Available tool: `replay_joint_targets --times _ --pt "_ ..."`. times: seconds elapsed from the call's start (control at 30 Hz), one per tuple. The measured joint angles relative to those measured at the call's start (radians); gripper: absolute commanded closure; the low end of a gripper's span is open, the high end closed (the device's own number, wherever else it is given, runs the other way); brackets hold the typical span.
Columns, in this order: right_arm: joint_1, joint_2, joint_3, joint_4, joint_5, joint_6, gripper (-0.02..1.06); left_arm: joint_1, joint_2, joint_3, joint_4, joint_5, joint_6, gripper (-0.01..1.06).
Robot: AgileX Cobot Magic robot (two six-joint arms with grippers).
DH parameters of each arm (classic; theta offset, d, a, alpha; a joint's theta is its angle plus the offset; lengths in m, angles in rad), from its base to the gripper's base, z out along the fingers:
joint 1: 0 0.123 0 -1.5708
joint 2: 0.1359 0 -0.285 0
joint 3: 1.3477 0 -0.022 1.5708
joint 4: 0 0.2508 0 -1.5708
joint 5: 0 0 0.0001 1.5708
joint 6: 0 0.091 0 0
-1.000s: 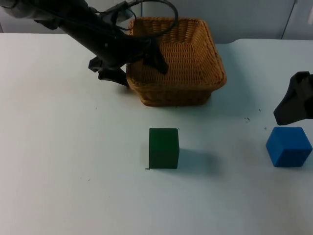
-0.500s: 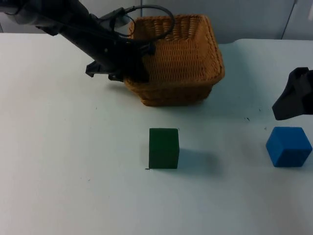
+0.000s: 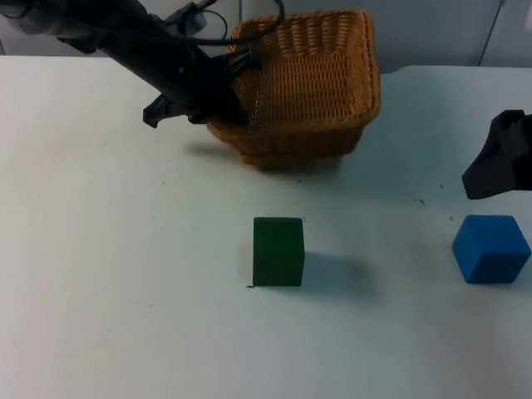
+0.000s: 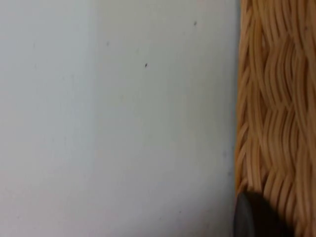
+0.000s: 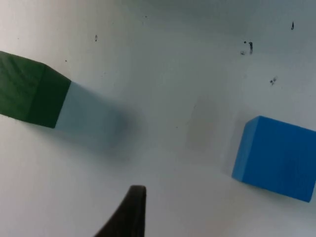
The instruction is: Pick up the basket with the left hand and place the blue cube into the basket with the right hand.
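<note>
While the basket is tilted up off the table, the scene reads as follows.

Left gripper point(image 3: 235, 87): clamped on the near-left rim of the basket point(image 3: 312, 91). In the left wrist view one black fingertip point(image 4: 254, 217) lies against the woven wall point(image 4: 276, 98), with the white table point(image 4: 118, 123) beside it.

Basket attitude: tipped, with its left side raised and its base edge toward the green cube point(image 3: 278, 251). Judgement: the rim grip on one side lets the far side hang, which accounts for the tilt. Whether any part of the base touches the table cannot be told.

Right gripper point(image 3: 499, 162): waiting at the right edge of the table, above and just behind the blue cube point(image 3: 491, 248). Whether its fingers are apart or together cannot be told. One dark fingertip point(image 5: 129, 212) shows in the right wrist view.

Blue cube location: on the table at the right, well apart from the basket, not held. In the right wrist view the blue cube point(image 5: 276, 157) and the green cube point(image 5: 29, 94) lie well apart.

Green cube: on the table in front of the basket, between the two arms. Judgement: a distractor, not part of the task.

Step in hand: basket lift under way; blue cube pick not yet begun.

Markings: no brand, label or readable writing on any item. A few small dark specks point(image 5: 249, 47) mark the table.
</note>
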Motion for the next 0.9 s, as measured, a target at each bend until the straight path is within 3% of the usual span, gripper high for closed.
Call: replay_joint_targets --times 0.2,0.37,0.63,0.67,0.9 --pt "0.000 0.000 0.000 0.000 -0.006 0.000 0.04 0.031 -0.110 0.019 0.003 0.032 -0.037 1.05" --pt "0.000 0.000 0.000 0.000 -0.017 0.000 0.04 0.063 -0.229 0.125 0.039 0.050 -0.054 1.05" --pt "0.000 0.000 0.000 0.000 -0.044 0.002 0.04 0.164 -0.507 0.542 0.098 -0.034 -0.043 1.05" --pt "0.000 0.000 0.000 0.000 -0.044 0.002 0.04 0.164 -0.507 0.542 0.098 -0.034 -0.043 1.05" --pt "0.000 0.000 0.000 0.000 -0.051 0.016 0.04 0.223 -0.730 0.892 0.097 -0.126 0.063 1.05"
